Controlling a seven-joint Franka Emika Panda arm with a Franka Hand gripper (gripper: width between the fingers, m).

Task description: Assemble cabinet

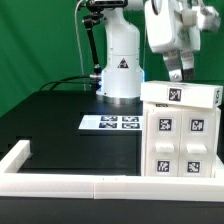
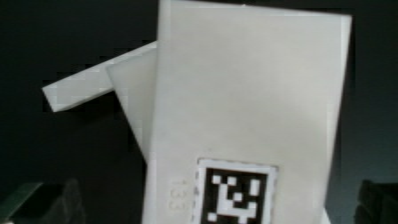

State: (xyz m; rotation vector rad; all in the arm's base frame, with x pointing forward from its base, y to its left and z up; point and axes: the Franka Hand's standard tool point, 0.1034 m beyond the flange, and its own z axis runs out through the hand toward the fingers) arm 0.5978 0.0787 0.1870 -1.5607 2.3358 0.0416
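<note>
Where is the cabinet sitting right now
In the exterior view the cabinet stands at the right, against the front white border rail, right of the marker board, with the gripper just above it.

On your tabletop point(image 1: 50, 115), the cabinet point(image 1: 180, 130) stands at the exterior view's right. The marker board point(image 1: 110, 123) lies just left of it. Border rails point(image 1: 60, 180) run along the near edge. The gripper point(image 1: 176, 72) hangs above the cabinet.
</note>
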